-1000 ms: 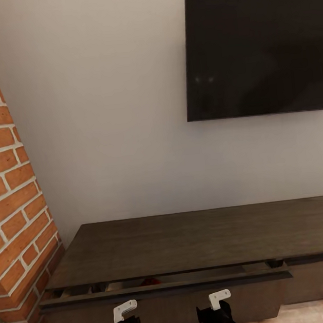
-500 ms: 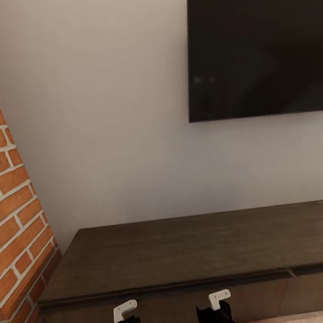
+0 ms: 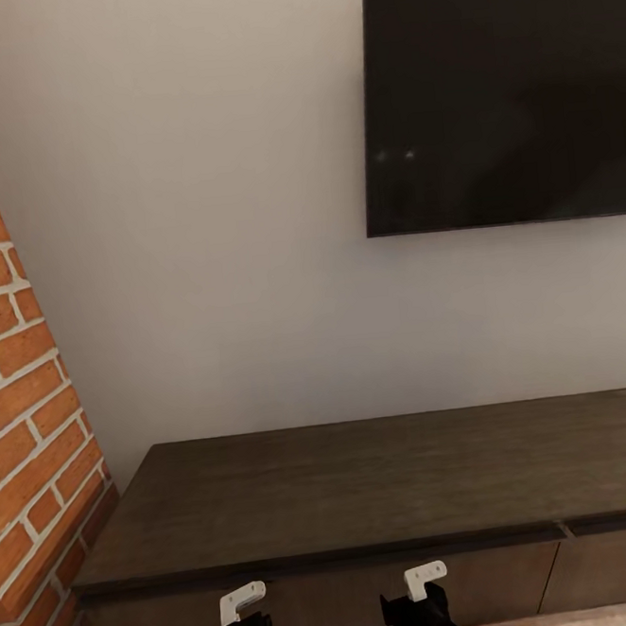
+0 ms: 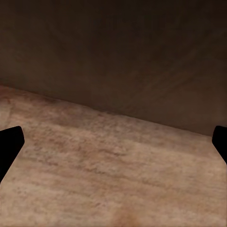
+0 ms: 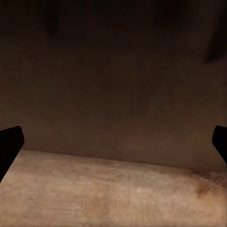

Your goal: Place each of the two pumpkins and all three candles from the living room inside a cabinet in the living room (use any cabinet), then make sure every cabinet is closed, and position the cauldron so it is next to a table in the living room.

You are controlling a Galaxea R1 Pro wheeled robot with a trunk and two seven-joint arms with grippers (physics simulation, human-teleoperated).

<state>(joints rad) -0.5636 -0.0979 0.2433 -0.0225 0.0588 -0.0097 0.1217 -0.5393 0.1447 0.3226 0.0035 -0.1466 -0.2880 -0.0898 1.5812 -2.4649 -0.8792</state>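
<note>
Two drawer fronts of the cabinet [image 3: 366, 484] sit flush under its dark top in the head view, the seam between them near the top's front right edge. That view also takes in the black TV [image 3: 498, 93] on the grey wall [image 3: 200, 218] above the cabinet's right half, and the brick chimney [image 3: 28, 423] touching the cabinet's left end. The left gripper [image 3: 242, 609] and right gripper [image 3: 424, 588] show at the lower edge, just in front of the left drawer front, each with a white bracket on a black body.

The wrist views show up close the foot of the cabinet meeting the light wood floor [image 4: 113, 175]. In the left wrist view the dark front [image 4: 123, 52] lies ahead of the spread black fingers [image 4: 9, 142], apart from them. In the right wrist view the fingers [image 5: 9, 139] likewise stand wide and released, grasping nothing, with the cabinet front [image 5: 113, 80] ahead and floor [image 5: 113, 194] below.
</note>
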